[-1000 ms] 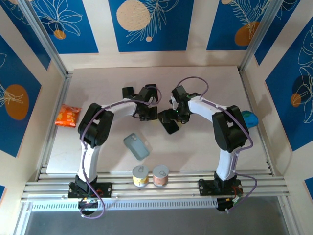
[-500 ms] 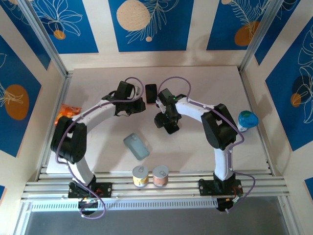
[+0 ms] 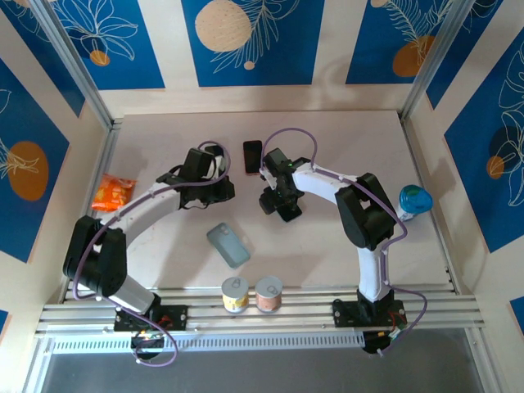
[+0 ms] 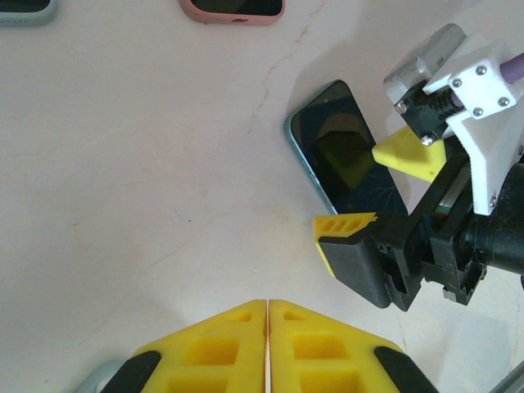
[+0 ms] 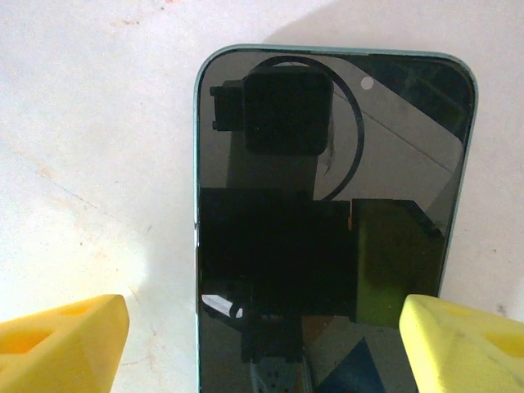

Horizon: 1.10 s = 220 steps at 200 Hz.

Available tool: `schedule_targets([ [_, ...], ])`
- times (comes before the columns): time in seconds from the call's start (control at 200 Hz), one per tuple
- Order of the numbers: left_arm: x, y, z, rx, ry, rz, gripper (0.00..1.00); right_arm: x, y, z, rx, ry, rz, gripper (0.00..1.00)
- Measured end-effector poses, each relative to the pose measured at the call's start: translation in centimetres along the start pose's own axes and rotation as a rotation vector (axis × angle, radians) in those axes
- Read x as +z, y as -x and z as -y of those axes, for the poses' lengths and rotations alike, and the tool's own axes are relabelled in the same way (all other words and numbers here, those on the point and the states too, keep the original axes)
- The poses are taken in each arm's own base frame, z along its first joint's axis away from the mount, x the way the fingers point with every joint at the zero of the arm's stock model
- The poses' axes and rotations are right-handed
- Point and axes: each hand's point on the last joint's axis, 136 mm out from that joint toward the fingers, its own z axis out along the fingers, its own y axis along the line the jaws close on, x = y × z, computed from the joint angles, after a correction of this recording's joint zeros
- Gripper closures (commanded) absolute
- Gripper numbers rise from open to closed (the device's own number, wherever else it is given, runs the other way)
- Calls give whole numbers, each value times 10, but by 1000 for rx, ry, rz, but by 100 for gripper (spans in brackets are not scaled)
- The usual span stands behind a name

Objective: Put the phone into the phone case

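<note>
The phone (image 3: 252,155) lies flat on the counter (image 3: 352,147), behind centre; phone case (image 3: 228,245) nearer and slightly left, well apart. At near edge, left can (image 3: 235,293) and right can (image 3: 268,293) side by side, before the case; snack packet (image 3: 112,193) at left edge.

Bright, even light from overhead washes the pale table (image 3: 344,237), and the arms cast only soft, short shadows beside the phone (image 5: 327,123). In the right wrist view the phone's dark glass mirrors the camera sharply. The yellow fingertips (image 5: 61,336) flanking its lower end are blurred.
</note>
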Motion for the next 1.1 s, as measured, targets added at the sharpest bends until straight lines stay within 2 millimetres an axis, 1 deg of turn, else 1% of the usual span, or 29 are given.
schedule_targets([
  [0.185,2,-5,-4,-5,7,-11,90,-1,0,5,18,13,2,13],
  [0.36,3,-8,-7,-8,15,-18,90,-6,4,13,58,42,21,10],
  [0.39,3,-8,-7,-9,16,-18,90,-6,5,14,60,45,25,8],
  [0.41,3,-8,-7,-9,16,-18,90,-6,5,14,62,46,25,1],
  [0.415,3,-8,-7,-9,16,-18,90,-6,5,15,63,46,25,0],
  [0.615,3,-8,-8,-10,16,-17,90,-5,4,15,55,55,19,1],
  [0.76,3,-8,-8,-10,17,-18,90,6,-1,12,33,52,-10,0],
  [0.83,3,-9,-9,-11,18,-19,90,10,-3,12,17,36,-24,5],
  [0.96,3,-9,-11,-14,24,-19,90,11,-3,14,-2,8,-33,14],
  [1.08,3,-9,-12,-8,25,-20,90,11,-2,15,-11,-8,-36,19],
  [1.1,3,-9,-12,-8,25,-19,87,11,-2,15,-12,-8,-36,20],
])
